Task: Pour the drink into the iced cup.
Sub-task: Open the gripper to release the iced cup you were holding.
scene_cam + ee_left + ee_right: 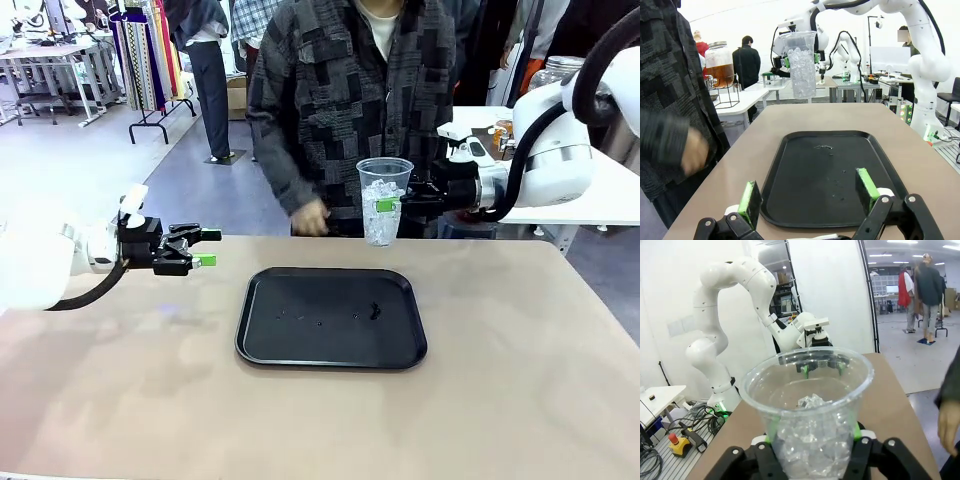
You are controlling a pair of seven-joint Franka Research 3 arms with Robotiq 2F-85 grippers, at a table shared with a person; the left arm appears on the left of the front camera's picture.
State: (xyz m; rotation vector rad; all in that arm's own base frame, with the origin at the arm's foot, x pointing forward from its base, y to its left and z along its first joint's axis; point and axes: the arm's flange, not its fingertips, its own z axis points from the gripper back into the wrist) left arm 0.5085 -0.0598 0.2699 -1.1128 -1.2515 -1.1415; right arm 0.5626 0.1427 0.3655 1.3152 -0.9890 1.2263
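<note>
Above the far edge of the surface point(520, 380), the iced cup point(383, 185) is held upright, clamped in the right gripper point(392, 205), while the left gripper point(207, 248) hangs open beside the black tray point(330, 345). The drink point(720, 74) is kept in a dispenser jar point(718, 52) on a side table point(742, 99), well apart. The thin cup could be crushed or tilted by the squeeze, ice spilled, or the person's hand point(310, 215) struck.

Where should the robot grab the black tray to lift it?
Probably the left edge of the tray, by its raised rim, nearest the open left gripper. It lies flat on the table, so only that thin lip can be pinched, coming in low from the side.
</note>
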